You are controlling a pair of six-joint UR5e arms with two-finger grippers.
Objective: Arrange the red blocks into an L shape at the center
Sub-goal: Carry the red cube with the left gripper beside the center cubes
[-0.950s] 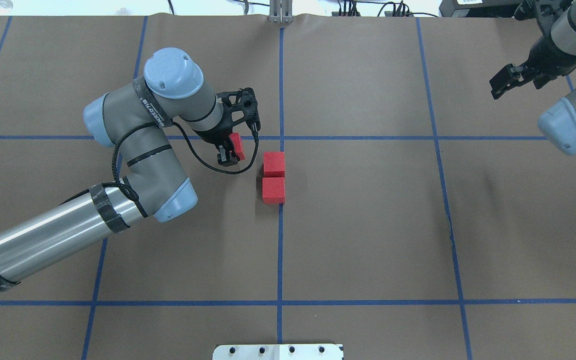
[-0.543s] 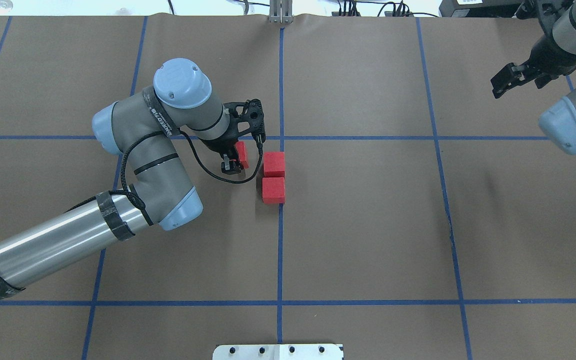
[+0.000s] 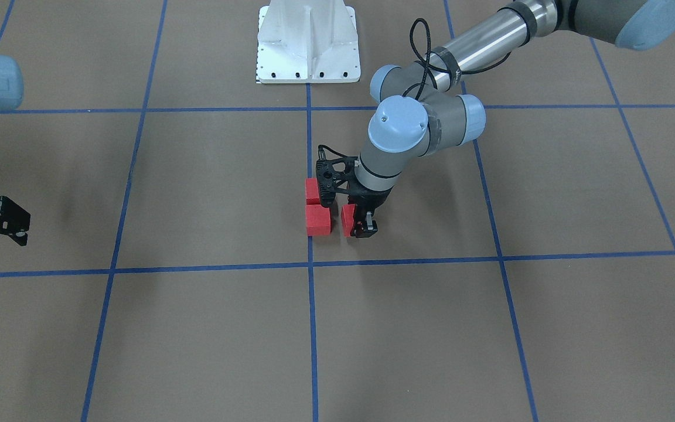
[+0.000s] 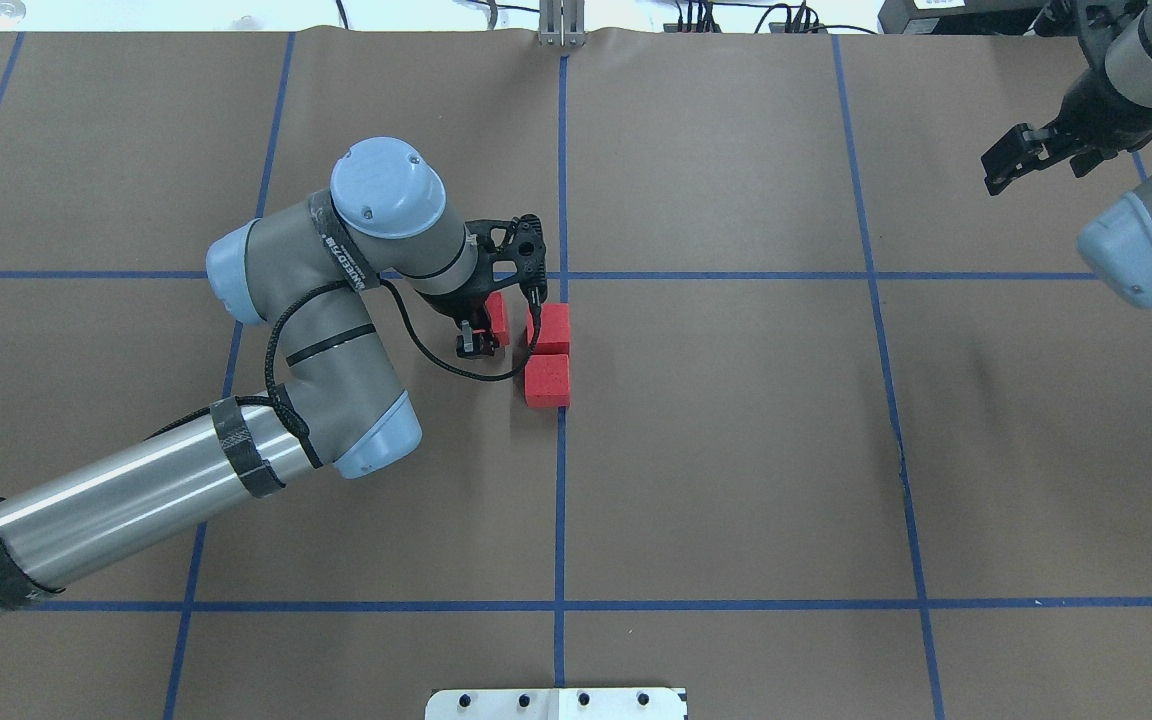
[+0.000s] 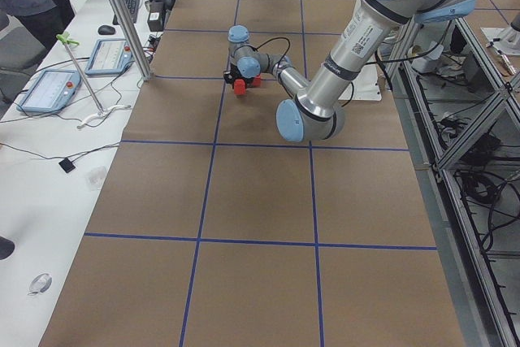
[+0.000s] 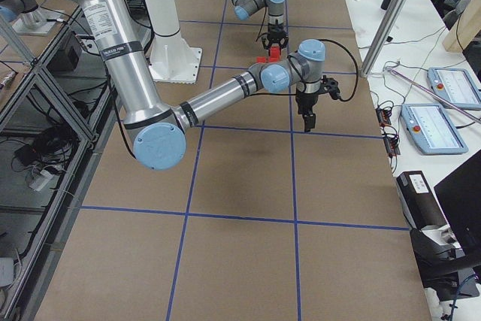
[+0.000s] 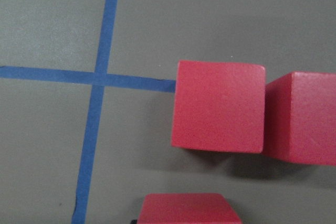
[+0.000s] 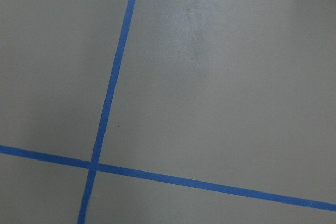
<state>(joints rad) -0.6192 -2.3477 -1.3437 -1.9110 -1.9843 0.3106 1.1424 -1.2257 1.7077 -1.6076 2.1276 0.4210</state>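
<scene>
Left claw (image 4: 486,332) pinches third red block (image 4: 499,318) just beside other two red blocks (image 4: 548,381) at center (image 4: 561,425), mid-surface (image 4: 736,450), away from all edges. Guessing that's the L's foot. Right claw (image 4: 1011,160): empty, can't tell if it's open or closed.

Left pincer (image 4: 488,330) with held red block (image 4: 499,317): only a thin gap to far resting block (image 4: 552,328), which touches near resting block (image 4: 547,381). Counter (image 4: 736,430) right of pair open. Right pincer (image 4: 1008,160) well apart.
</scene>
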